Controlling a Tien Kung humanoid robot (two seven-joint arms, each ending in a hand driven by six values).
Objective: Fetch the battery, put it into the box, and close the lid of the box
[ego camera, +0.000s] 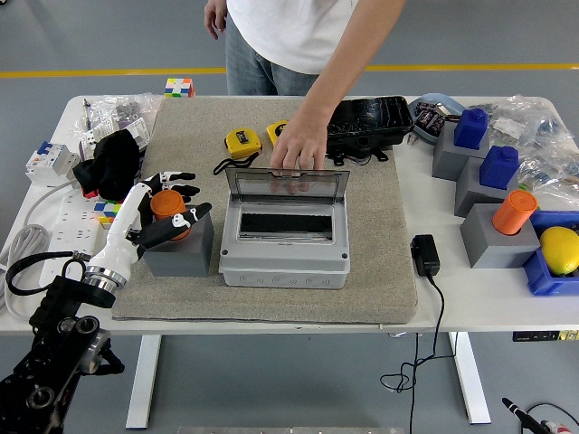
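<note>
The battery (166,205) is an orange cylinder standing upright in a grey block (181,249) on the left side of the mat. My left hand (174,204) is wrapped around it, fingers behind its top and thumb across its front. The grey box (284,253) sits mid-mat, just right of the block. Its clear lid (287,184) stands raised at the back. A person's hand (297,147) rests on the lid's top edge.
A second orange cylinder (514,212) and two blue ones (498,165) stand in grey blocks at the right. A black adapter (425,255) lies right of the box. A yellow tape measure (242,142) and a black case (368,125) lie behind it. A power strip (45,231) lies far left.
</note>
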